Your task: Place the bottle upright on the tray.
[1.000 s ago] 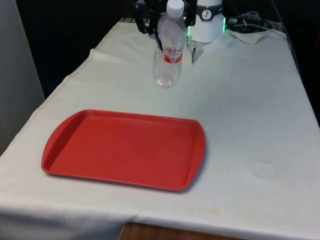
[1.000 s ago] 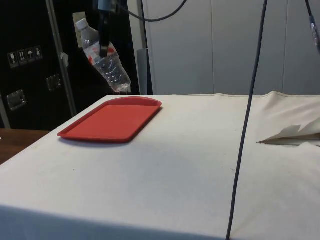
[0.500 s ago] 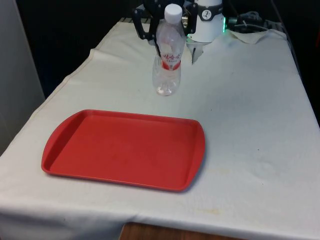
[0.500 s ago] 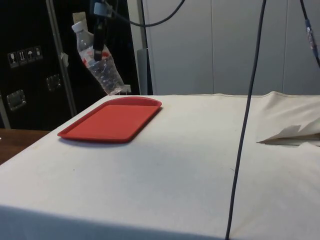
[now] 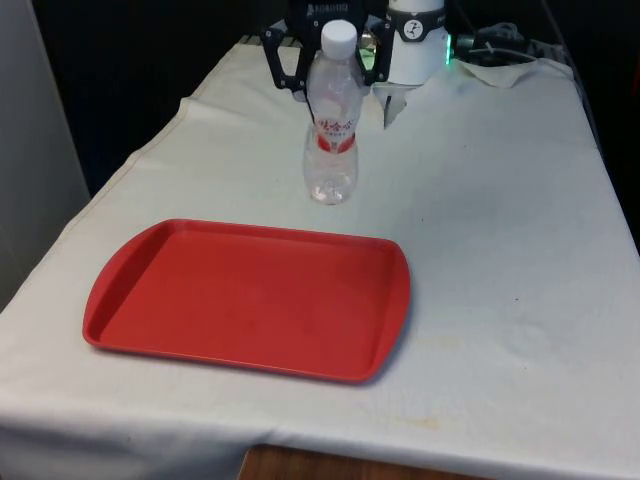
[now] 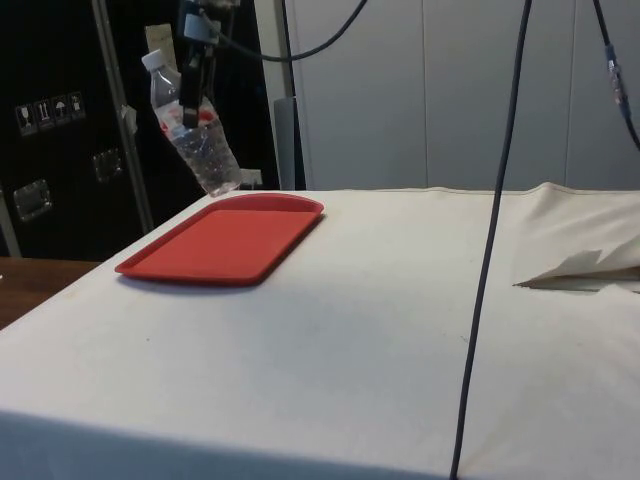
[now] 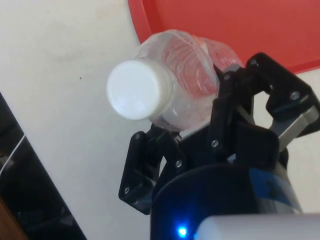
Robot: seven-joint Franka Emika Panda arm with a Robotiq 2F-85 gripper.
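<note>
Up in the air, the clear plastic bottle with a white cap and red label point(image 5: 330, 112) hangs clamped in the black two-finger claw point(image 5: 325, 62), whose fingers are closed on its upper body near the label. From the side the bottle point(image 6: 190, 128) leans, cap towards the dark cabinets and base lower, held above the far end of the flat red plastic tray point(image 6: 222, 238); whether its base is over the tray or just beyond its rim is hard to tell. Across the front view the tray point(image 5: 250, 297) lies on the white-clothed worktop point(image 5: 500, 250), nearer the camera than the bottle. Seen from the wrist, the cap point(image 7: 139, 90) faces the lens, hiding much of the bottle, with the claw point(image 7: 200, 125) around its body.
</note>
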